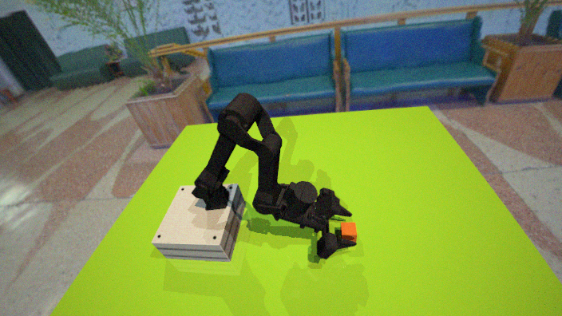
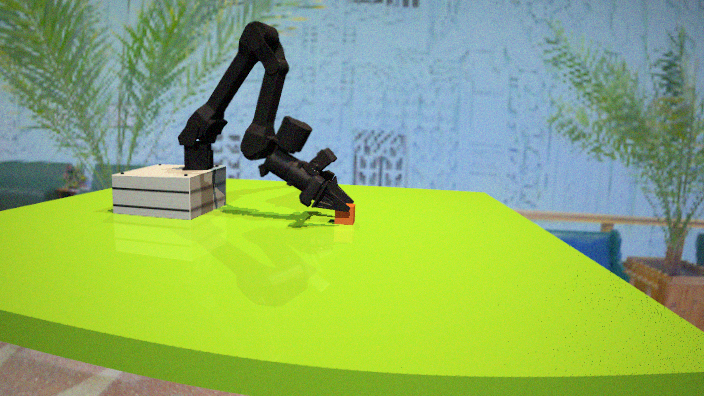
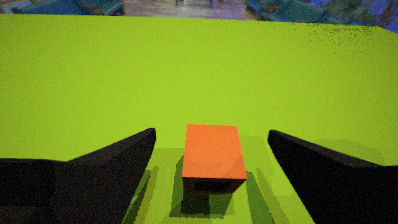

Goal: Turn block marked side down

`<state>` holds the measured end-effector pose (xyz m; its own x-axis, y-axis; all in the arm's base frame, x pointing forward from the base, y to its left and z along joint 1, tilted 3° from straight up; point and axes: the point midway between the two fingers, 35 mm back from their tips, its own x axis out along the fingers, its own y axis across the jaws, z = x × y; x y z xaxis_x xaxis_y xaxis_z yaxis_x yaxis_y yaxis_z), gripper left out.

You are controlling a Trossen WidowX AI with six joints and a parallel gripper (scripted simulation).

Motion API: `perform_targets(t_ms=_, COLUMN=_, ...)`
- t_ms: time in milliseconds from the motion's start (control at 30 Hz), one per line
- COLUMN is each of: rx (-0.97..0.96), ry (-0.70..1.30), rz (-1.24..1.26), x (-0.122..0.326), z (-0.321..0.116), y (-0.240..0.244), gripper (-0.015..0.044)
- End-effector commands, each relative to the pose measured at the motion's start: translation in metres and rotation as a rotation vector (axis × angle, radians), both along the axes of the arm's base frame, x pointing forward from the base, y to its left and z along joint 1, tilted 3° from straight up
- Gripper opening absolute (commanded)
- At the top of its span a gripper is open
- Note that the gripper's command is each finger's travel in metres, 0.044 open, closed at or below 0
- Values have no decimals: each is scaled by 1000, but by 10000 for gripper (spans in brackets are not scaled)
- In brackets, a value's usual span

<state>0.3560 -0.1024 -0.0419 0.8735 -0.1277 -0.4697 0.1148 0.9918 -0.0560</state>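
Note:
The orange block (image 1: 348, 229) (image 2: 345, 218) (image 3: 214, 152) sits upright and looks flat on the green table (image 1: 419, 179) (image 2: 450, 300) (image 3: 200, 65). Its top face is plain orange. The dark square mark (image 3: 212, 185) shows on its side face, the one towards the wrist camera and the arm. My gripper (image 1: 353, 230) (image 2: 350, 205) (image 3: 212, 134) is open and slants down from the arm's side. Its fingers stand on either side of the block, with a gap on both sides in the wrist view. The block's underside is hidden.
The arm's pale box-shaped base (image 1: 187, 227) (image 2: 150, 195) stands on the table to the left of the block in the top and exterior views. Benches and planters are beyond the table's edge.

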Motion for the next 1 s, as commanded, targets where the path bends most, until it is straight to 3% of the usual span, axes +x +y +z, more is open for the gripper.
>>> perform_targets(t_ms=0, rx=7, ry=-1, rz=0, x=0, z=0, y=1, gripper=440)
perform_targets(t_ms=467, rx=8, ry=5, rz=0, x=0, z=0, y=0, gripper=440)
perform_targets(t_ms=700, rx=36, ry=214, rz=-15, x=10, z=14, y=-3, gripper=440)
perform_targets(t_ms=967, rx=49, ry=430, rz=-27, x=-5, z=65, y=2, gripper=440)
